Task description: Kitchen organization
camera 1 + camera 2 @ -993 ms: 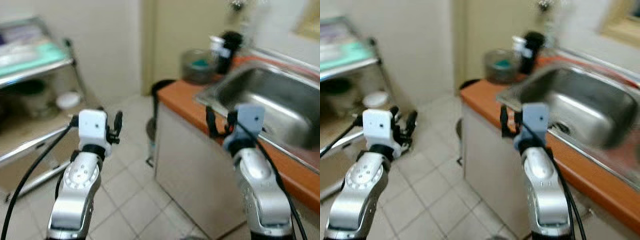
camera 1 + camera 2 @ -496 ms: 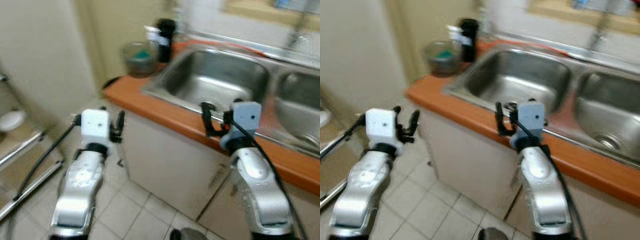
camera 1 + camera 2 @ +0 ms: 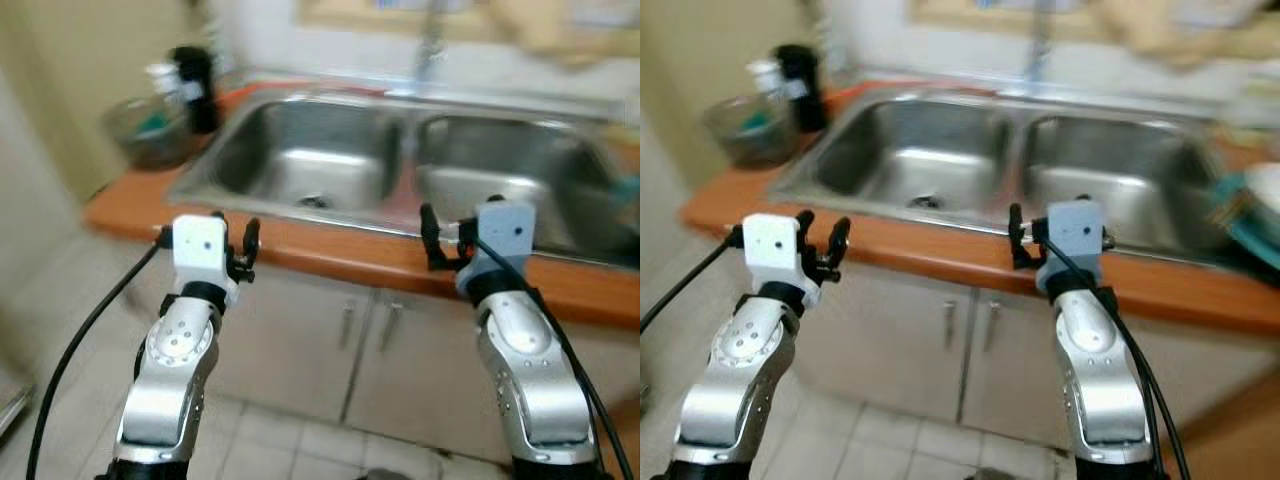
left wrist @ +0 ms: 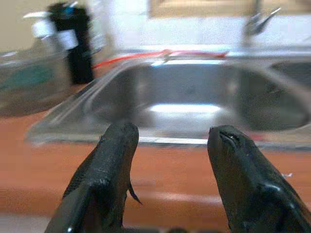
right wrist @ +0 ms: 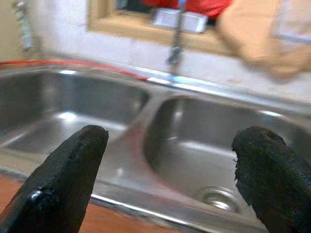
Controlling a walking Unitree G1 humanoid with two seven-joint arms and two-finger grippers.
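Steel double sink [image 3: 390, 165] ahead, left gripper [image 4: 170, 160] and right gripper [image 5: 167, 170] spread, empty.

A double steel sink [image 3: 940, 165] sits in an orange counter [image 3: 940, 262] above cabinet doors [image 3: 940, 345].

Soft indoor light, motion blur throughout, glare in sink [image 3: 330, 170]

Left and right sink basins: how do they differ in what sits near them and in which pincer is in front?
The left basin has a black bottle and a glass bowl on the counter beside it; the right basin has a teal item at its far side. The left pincer hovers before the left basin, the right pincer before the right. Both basins are steel, and both pincers are open, holding nothing.
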